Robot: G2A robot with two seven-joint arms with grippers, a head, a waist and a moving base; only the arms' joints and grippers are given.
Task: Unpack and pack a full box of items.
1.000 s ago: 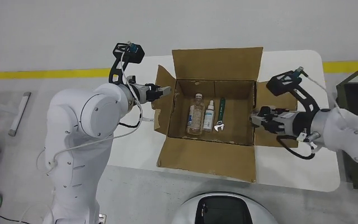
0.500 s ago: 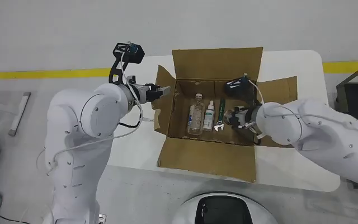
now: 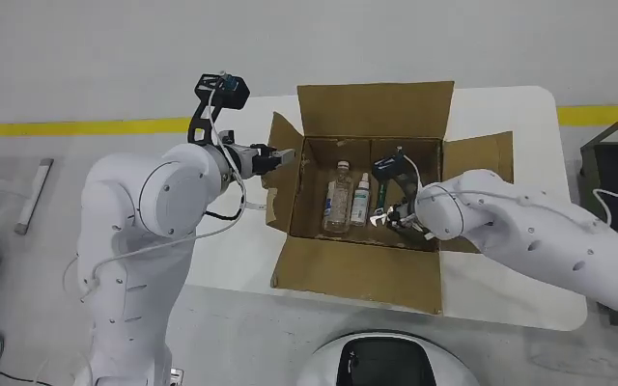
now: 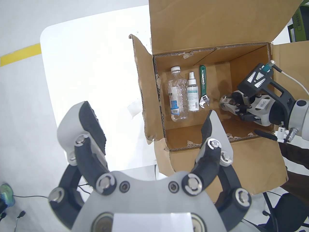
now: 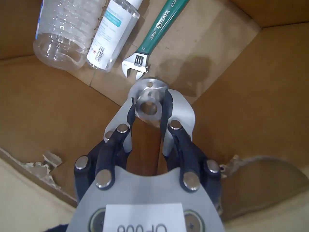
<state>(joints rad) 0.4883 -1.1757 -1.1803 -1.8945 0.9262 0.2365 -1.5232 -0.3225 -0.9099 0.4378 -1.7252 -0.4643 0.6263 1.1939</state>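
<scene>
Right gripper (image 5: 149, 108) low inside the box (image 3: 357, 275), narrowed onto a silver metal flange (image 5: 150, 86) with a round hole. Just beyond, wrench (image 5: 157, 32), spray bottle (image 5: 113, 30) and clear bottle (image 5: 62, 20) side by side on the box floor, wrench head nearest the flange. Left gripper (image 4: 147, 112) spread wide, outside the box's side flap, over the table (image 3: 512, 299). Printed labels on both bottles, white print on the wrench's green handle.

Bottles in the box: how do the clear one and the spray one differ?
The clear bottle is wider and longer than the spray bottle. The clear bottle has a squat screw cap, the spray bottle a narrow sprayer top. Both lie flat, side by side, tops the same way.
</scene>
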